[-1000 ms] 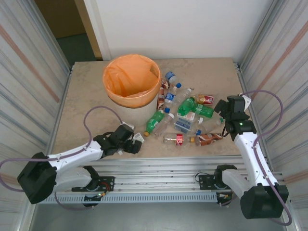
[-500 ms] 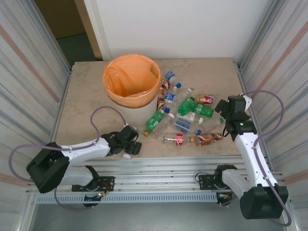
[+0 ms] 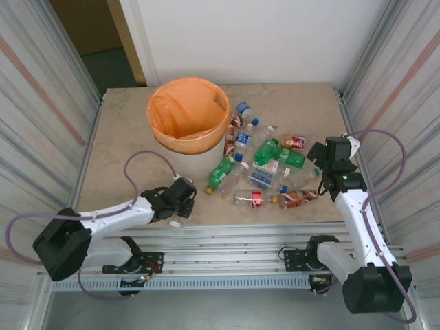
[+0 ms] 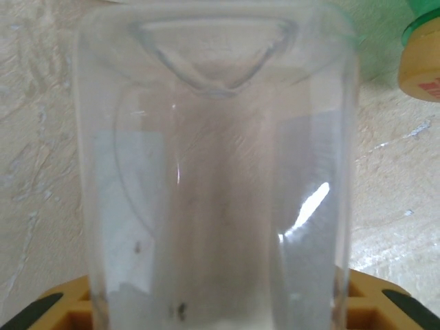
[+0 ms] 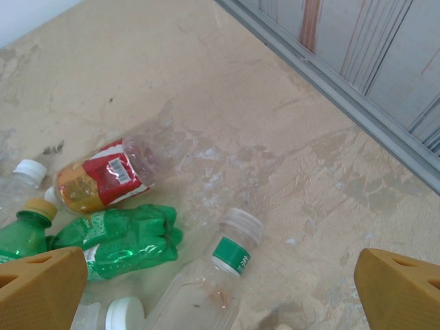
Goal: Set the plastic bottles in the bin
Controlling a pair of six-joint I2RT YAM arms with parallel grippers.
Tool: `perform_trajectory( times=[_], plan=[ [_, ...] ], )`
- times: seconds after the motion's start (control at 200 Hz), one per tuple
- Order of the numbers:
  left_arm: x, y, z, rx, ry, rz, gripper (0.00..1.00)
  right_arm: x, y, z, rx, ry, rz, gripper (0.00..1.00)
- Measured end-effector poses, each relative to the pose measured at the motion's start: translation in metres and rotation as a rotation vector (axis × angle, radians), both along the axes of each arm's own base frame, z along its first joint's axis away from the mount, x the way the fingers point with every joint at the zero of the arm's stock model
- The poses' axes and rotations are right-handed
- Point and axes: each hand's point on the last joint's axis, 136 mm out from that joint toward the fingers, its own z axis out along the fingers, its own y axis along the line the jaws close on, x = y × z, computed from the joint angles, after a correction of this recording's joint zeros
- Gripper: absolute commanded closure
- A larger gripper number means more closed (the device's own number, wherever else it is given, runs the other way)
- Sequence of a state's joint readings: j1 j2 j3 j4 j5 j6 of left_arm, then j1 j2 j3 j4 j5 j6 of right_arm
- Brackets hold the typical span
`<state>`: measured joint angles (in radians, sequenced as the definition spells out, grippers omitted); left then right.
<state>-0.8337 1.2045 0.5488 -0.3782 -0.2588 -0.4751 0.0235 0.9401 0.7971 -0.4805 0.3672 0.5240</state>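
The left gripper (image 4: 220, 313) sat low over the near edge of the table (image 3: 120, 141), in front of the bin and just left of the pile. Its fingers were pinching a clear bottle (image 4: 220, 172) from both sides. In the left wrist view the bottle's dimpled base pointed away from the camera, towards the yellow cap (image 4: 421, 69) of a green bottle. Compared with a second earlier, this gripper had edged slightly up and left, the arm behind it had swung, and its cable loop had changed shape. A small white piece (image 3: 175, 223) that I could not identify had been at the gripper's right side a second earlier. The held bottle's cap now lay below the gripper, by the table's front edge.

The bin (image 3: 152, 113) stood at the back left of the table, just where it had been, with its orange liner open.

To the right of the bin, the loose plastic bottles (image 3: 265, 161) lay heaped on the table in the same arrangement as before.

At the far right, the right gripper (image 5: 220, 292) hung over the pile's right end. Its fingers were spread wide apart and held nothing, and the arm had not moved. Below it lay a red-labelled bottle (image 5: 103, 175), a crushed green bottle (image 5: 120, 240) and a green-banded clear bottle (image 5: 220, 271).
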Motion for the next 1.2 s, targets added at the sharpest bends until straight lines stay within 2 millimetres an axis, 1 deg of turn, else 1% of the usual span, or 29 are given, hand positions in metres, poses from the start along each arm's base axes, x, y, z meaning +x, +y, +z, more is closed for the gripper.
perform_trajectory(
  times=[0.115,0.456,0.691,0.807,0.912,1.067,1.197],
  plan=[
    [-0.001,0.008,0.014,-0.025,-0.028,0.052,0.74,0.000,-0.002,-0.001,0.000,0.002,-0.006,0.02],
    [0.002,0.045,0.055,-0.090,-0.139,0.266,0.75,0.003,-0.001,-0.012,0.003,0.042,-0.002,0.02],
    [0.009,0.083,0.083,-0.144,-0.212,0.422,0.75,0.004,-0.001,-0.009,0.003,0.036,-0.002,0.02],
    [0.012,0.103,0.102,-0.173,-0.272,0.497,0.75,0.004,-0.001,-0.009,0.003,0.036,-0.002,0.02],
    [0.016,0.116,0.122,-0.193,-0.342,0.542,0.75,0.004,-0.002,-0.009,0.004,0.036,-0.005,0.02],
    [0.022,0.129,0.147,-0.169,-0.431,0.557,0.75,0.004,-0.002,-0.010,0.005,0.036,-0.005,0.02],
    [0.032,0.132,0.169,-0.144,-0.507,0.535,0.75,0.004,-0.002,-0.010,0.006,0.036,-0.005,0.02]
  ],
)
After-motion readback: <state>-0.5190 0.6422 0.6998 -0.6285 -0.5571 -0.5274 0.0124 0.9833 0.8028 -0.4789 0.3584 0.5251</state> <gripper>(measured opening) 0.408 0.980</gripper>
